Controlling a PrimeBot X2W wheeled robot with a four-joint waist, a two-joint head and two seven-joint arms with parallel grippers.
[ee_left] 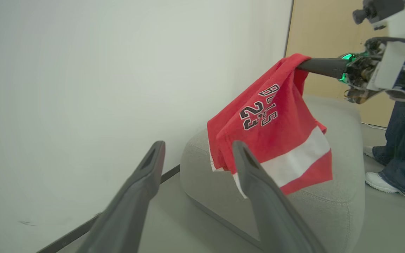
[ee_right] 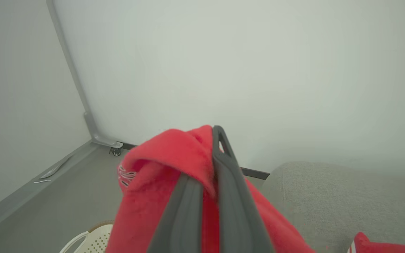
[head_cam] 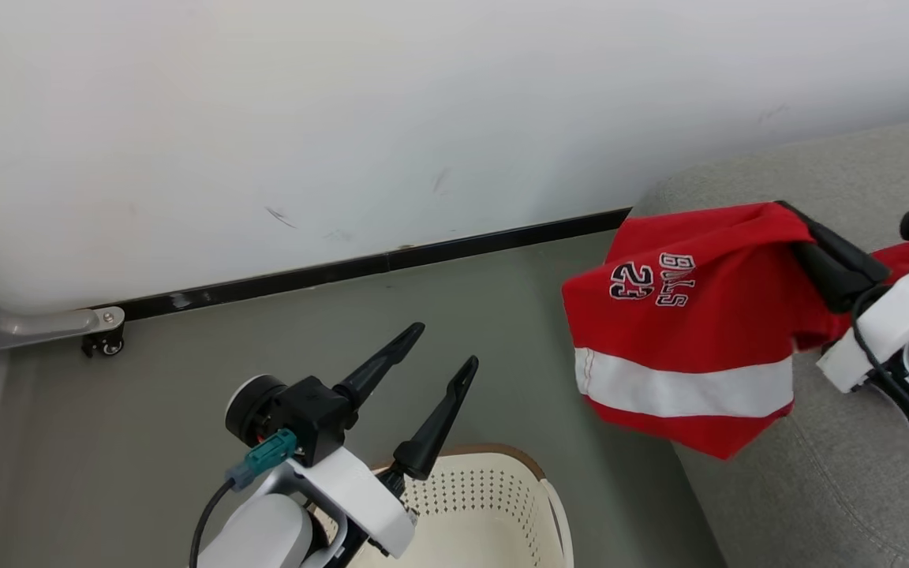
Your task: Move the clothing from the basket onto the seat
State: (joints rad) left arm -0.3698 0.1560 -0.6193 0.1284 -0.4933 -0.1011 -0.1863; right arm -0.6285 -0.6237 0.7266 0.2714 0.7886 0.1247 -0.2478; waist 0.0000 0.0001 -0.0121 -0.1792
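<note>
Cloth hangs from the right gripper [head_cam: 798, 217], its two long dark fingers clenched on a fold of the bright red sports garment [head_cam: 683, 331] (white band, navy "23" print), held up over the near end of the rounded light grey fabric sofa [head_cam: 857, 473]. The left gripper [head_cam: 445, 345] is spread wide and empty above the cream-white perforated plastic basket [head_cam: 486, 497].

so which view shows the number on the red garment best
The left wrist view: the number is large, sharp and unobstructed on the hanging red garment. The head view shows it too, smaller and turned sideways. The right wrist view catches a blurred sliver of print.
</note>
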